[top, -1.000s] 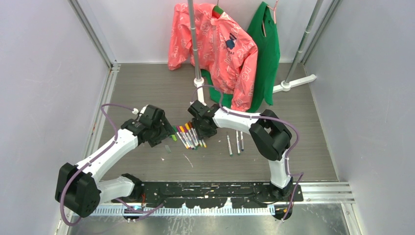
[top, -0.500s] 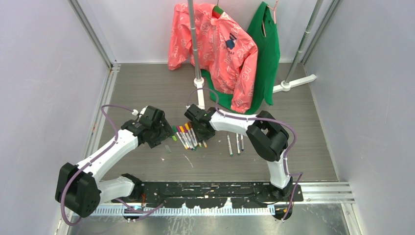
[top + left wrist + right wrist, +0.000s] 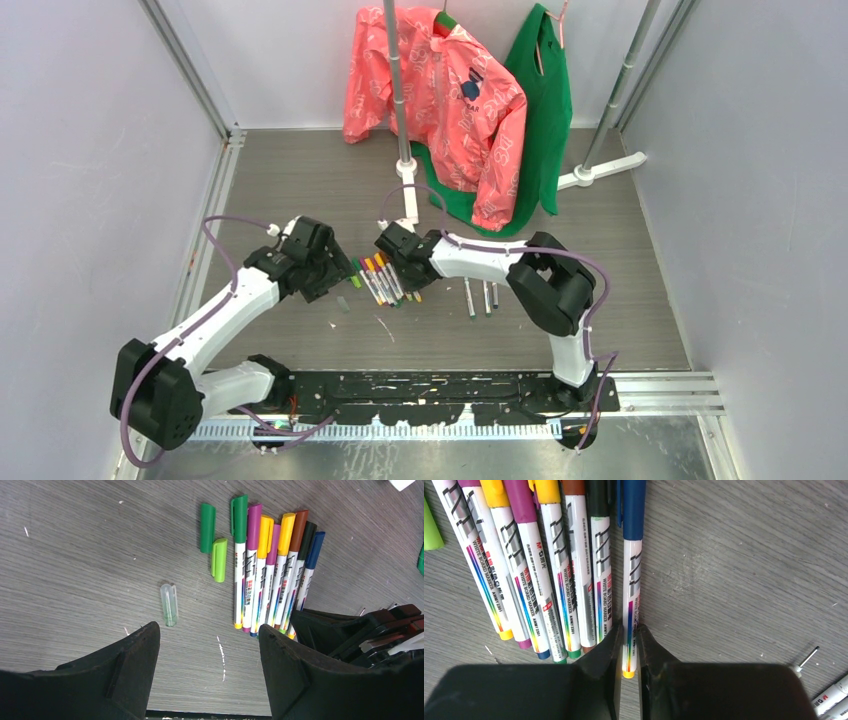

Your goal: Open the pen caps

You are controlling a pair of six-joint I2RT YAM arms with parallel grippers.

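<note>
Several capped pens (image 3: 270,575) lie side by side in a row; they also show in the top view (image 3: 385,282). My right gripper (image 3: 628,640) is shut on the whitish barrel of the rightmost pen (image 3: 631,580), near its yellow end; that pen's blue cap (image 3: 633,510) is on. In the top view this gripper (image 3: 408,274) stands over the row. My left gripper (image 3: 209,630) is open and empty, just short of the row, and also shows in the top view (image 3: 345,272). Loose caps lie left of the row: dark green (image 3: 207,527), light green (image 3: 218,560), pale clear (image 3: 169,605).
Three uncapped pens (image 3: 480,295) lie right of the row. A clothes rack pole (image 3: 405,165) with a pink jacket (image 3: 440,90) and a green garment (image 3: 545,110) stands at the back. Grey walls close in both sides.
My right gripper has shifted a little over the pen row. The left arm has hardly moved.
</note>
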